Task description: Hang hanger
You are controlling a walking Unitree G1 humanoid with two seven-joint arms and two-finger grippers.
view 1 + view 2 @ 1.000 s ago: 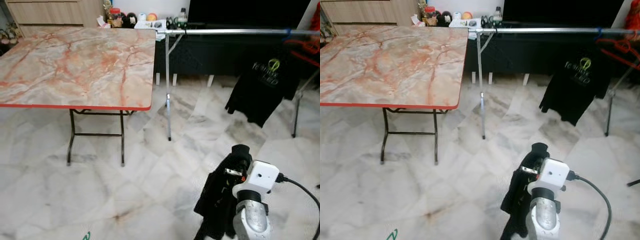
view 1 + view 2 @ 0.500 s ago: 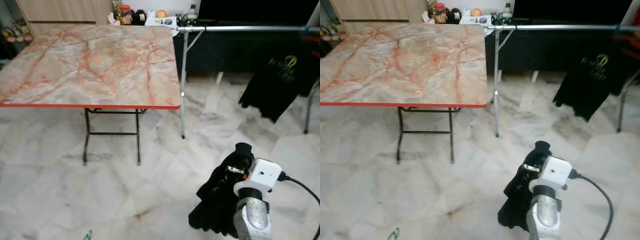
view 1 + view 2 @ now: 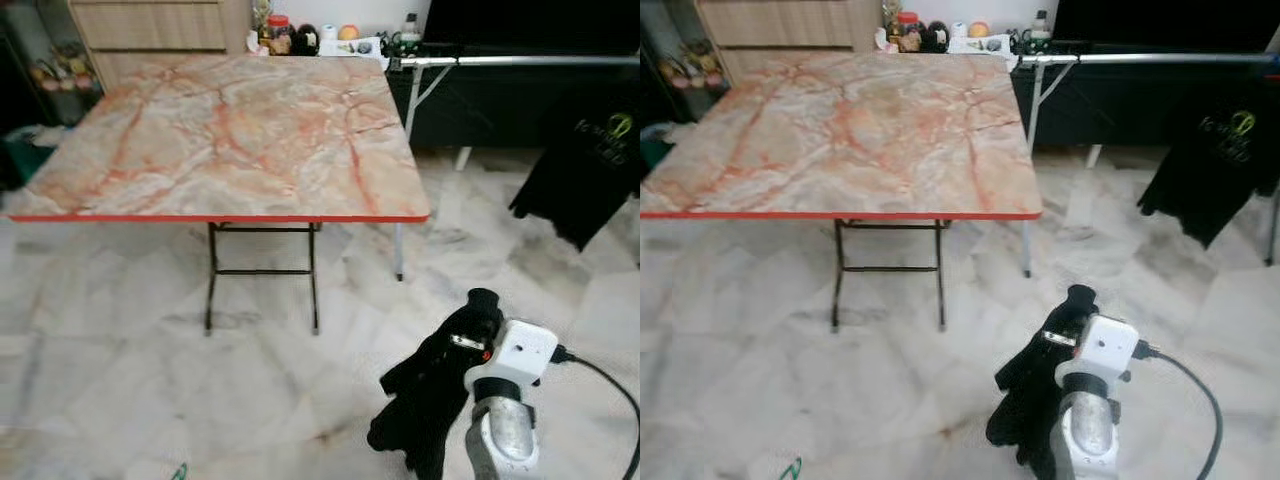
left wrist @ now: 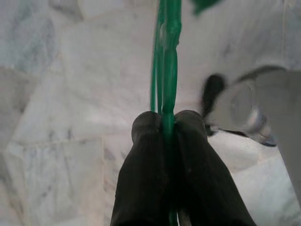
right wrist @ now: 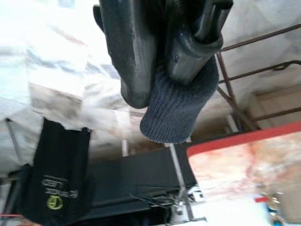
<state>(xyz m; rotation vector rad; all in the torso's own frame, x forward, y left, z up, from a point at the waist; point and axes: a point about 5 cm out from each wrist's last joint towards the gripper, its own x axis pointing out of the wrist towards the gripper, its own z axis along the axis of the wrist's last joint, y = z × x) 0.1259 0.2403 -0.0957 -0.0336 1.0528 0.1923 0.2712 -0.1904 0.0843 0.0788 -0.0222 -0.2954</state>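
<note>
Swinging leftward since the earlier frames, the head camera is now centring the marble tabletop (image 3: 230,140), while the clothes rail (image 3: 520,61) and hung black T-shirt (image 3: 590,165) are sliding toward the right edge. The left hand (image 4: 162,125) is clenching the green hanger (image 4: 165,56) above the floor; the right hand (image 5: 162,52) is gripping a dark garment (image 3: 430,400). Good practice, as judged: keeping both grips firm and turning back toward the rail before lifting the hook.
</note>
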